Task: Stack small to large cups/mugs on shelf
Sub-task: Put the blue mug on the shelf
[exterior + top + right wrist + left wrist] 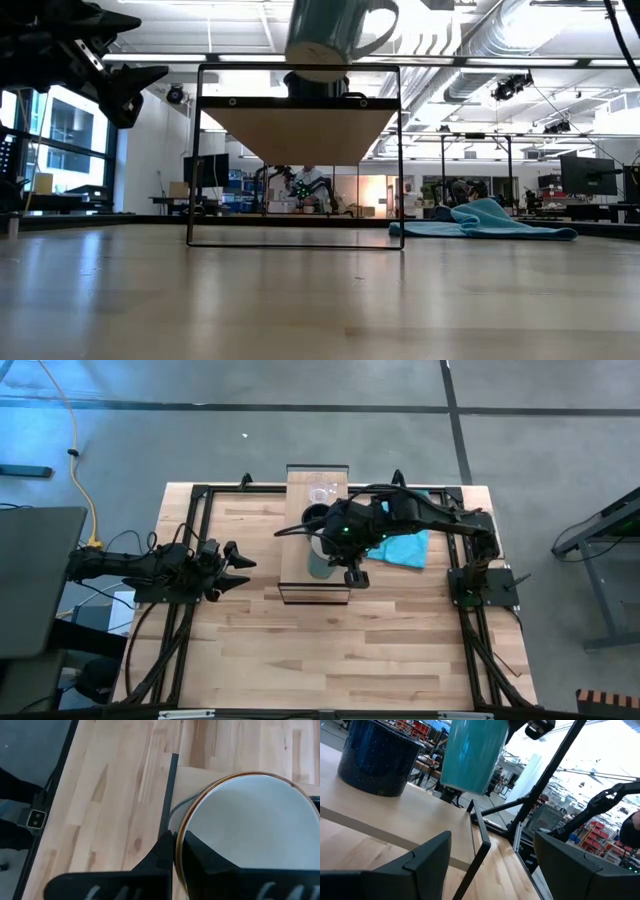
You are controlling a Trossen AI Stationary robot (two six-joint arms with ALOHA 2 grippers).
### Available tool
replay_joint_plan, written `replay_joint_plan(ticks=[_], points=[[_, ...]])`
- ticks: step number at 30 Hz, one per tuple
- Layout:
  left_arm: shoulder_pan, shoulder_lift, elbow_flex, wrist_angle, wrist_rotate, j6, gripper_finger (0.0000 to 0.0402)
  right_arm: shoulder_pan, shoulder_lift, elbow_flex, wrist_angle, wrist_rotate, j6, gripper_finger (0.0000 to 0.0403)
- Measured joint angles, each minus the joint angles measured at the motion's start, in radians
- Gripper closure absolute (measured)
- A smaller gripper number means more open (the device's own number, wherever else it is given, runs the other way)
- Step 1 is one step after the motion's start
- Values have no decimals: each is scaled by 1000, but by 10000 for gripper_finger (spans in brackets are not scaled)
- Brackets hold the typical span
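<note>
The shelf (300, 550) is a light-wood board on a dark frame in the middle of the table. On it stand a clear glass cup (322, 490) at the far end and a black mug (316, 515) (377, 762) next to it. My right gripper (176, 840) is shut on the third mug (335, 30), pale teal outside and white inside, above the shelf's near part. That mug also shows in the left wrist view (472, 755). My left gripper (235, 565) is open and empty left of the shelf, its fingers pointing toward it. My right gripper pinches the mug's rim (181, 827), one finger inside the mug and one outside. The fingers come from above and point down. The mug hangs upright, mouth up, lifted clear of the shelf board, its handle (385, 25) sticking out sideways.
A turquoise cloth (405, 545) lies crumpled on the table right of the shelf, under my right arm; it also shows in the low view (490, 222). Bare wood table (330, 650) stretches toward the near edge. The shelf's dark frame legs (295, 160) stand on the table.
</note>
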Motion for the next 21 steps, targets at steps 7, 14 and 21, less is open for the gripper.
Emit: replay_joint_plan(ticks=[7, 14, 21], points=[[0, 0, 0, 0, 0, -8, 131, 0, 25, 0, 3, -15, -5, 403], [0, 0, 0, 0, 0, -9, 131, 0, 29, 0, 9, -15, -5, 403], [0, 0, 0, 0, 0, -15, 131, -1, 40, -2, 37, -14, -22, 403]])
